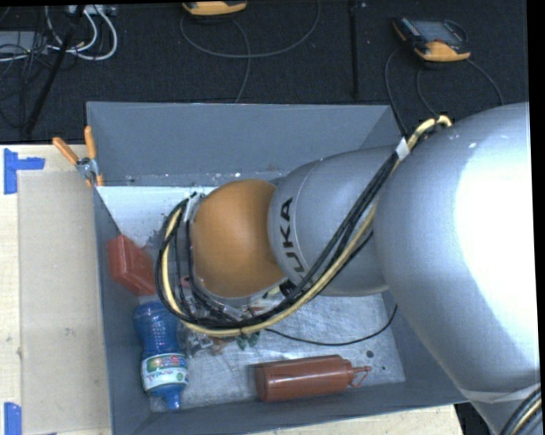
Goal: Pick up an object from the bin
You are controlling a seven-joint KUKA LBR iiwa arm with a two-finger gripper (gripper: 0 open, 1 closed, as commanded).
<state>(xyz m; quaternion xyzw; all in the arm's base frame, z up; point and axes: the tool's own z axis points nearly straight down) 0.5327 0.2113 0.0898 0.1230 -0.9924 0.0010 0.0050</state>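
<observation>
1. Low in the left half of the bin, under the orange wrist cover (230,240) and its looped cables: the gripper (214,333), mostly masked from above. Cannot tell whether spread or closed, nor whether clamped on anything.
2. Just beside it, down-left: a blue plastic bottle (161,354) with a white-green label, lying flat along the left wall. Likeliest pick, judging by nearness alone. Little room on that side, given the wall.
3. Up-left, close against the cables: a red-brown block (129,262), tucked into the left wall. Awkward to reach round.
4. Farther off, along the near wall: a brown-red squeeze bottle (307,378) on its side, nozzle pointing right, apart from the blue one.
5. Beyond: the grey bin wall (252,137), with the arm (452,250) covering the bin's right half.
</observation>
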